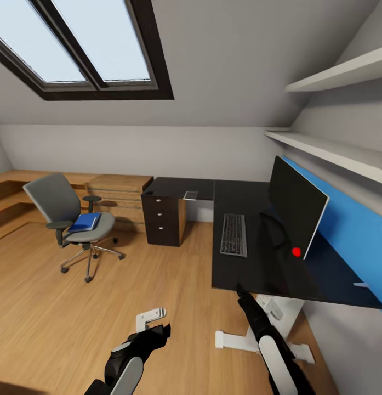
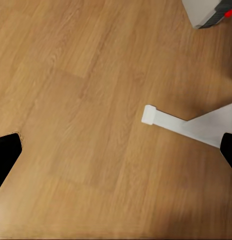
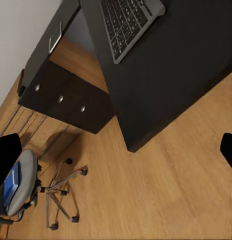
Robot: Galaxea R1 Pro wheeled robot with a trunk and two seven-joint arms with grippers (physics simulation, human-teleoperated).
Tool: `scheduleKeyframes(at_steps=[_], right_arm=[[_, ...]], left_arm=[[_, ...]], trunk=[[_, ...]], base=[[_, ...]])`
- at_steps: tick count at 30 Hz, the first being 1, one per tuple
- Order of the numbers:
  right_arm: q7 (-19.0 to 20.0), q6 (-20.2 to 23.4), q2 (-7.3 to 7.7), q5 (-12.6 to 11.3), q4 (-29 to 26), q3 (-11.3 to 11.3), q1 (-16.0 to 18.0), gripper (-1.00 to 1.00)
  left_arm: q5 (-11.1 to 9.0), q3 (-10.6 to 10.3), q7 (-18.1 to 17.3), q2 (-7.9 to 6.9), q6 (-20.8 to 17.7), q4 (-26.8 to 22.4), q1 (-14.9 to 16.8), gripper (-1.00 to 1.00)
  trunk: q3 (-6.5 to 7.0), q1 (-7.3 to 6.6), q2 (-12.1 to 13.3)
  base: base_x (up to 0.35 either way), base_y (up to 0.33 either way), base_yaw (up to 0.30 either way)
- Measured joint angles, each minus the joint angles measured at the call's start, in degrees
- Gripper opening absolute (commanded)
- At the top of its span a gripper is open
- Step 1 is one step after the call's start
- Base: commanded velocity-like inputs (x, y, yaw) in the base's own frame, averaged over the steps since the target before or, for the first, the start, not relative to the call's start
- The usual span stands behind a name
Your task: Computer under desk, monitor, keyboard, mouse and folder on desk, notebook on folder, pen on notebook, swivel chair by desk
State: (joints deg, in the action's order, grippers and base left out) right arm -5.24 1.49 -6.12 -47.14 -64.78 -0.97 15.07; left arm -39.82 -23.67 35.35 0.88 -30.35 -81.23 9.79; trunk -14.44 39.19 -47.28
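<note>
At the left of the head view, the blue folder (image 1: 85,222) is seen lying on the swivel chair (image 1: 70,219). At the bottom, the left gripper (image 1: 152,332) and the right gripper (image 1: 243,293) are held wide apart, empty. The keyboard (image 1: 234,234) and monitor (image 1: 296,206) are set on the desk (image 1: 256,263) at right.

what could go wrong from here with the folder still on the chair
1. The folder lies loose on the seat of the chair, which rides on casters: a push while grasping may roll the chair away.
2. The right gripper hangs close to the desk edge, so turning toward the chair might clip it.
3. The keyboard lies near that edge and could get shoved.
</note>
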Motion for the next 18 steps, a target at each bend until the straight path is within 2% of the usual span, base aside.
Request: scheduleKeyframes(at_steps=[4,7,13,18], right_arm=[[-1.8,-2.9,-0.25,2.3,1.0,2.4,0.0,1.0],[-2.7,-4.0,-0.3,2.8,1.7,3.2,0.0,1.0],[-3.3,-4.9,-0.3,3.8,4.0,5.7,0.0,1.0],[-3.3,-7.3,0.09,6.1,6.9,7.8,-0.2,1.0]], left_arm=[[0.0,0.0,0.0,-0.01,0.0,0.0,0.0,1.0],[0.0,0.0,0.0,-0.05,0.0,0.0,0.0,1.0],[-0.2,0.0,0.0,-0.08,0.1,1.0,0.0,1.0],[-0.1,0.0,-0.1,-0.09,1.2,5.3,0.0,1.0]], trunk=[[0.0,0.0,0.0],[0.0,-0.01,0.0],[0.0,-0.03,0.0],[0.53,-0.69,1.2]], base=[[-0.334,0.0,0.0],[-0.2,0.0,0.0],[-0.051,0.0,0.0],[-0.007,0.0,0.0]])
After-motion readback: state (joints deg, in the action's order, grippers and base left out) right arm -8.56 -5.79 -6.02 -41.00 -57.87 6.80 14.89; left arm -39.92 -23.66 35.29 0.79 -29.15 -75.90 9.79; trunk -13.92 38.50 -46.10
